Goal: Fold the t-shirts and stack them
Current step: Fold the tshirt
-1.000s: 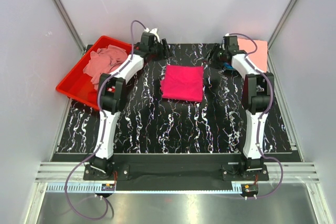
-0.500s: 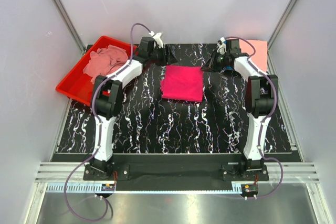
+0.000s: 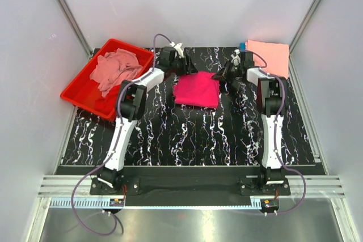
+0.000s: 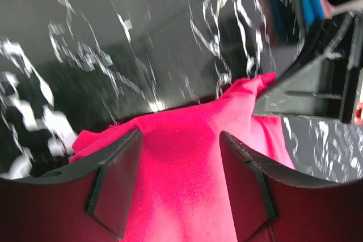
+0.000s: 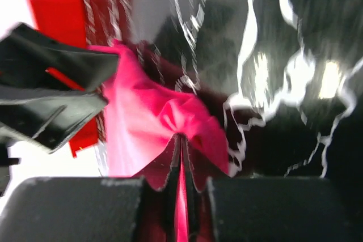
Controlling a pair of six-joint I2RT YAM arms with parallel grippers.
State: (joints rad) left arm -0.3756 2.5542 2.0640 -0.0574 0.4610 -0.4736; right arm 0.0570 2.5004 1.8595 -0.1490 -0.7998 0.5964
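While flat, t-shirt (image 3: pixel 197 91) between end effectors (image 3: pixel 190 72) (image 3: pixel 222 76).

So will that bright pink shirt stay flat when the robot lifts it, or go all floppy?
Probably floppy: the pink t-shirt bunches into wrinkles where the right gripper pinches its edge. Lifted from that one spot, the folded layers would likely sag and open. It looks thin, so probably light.
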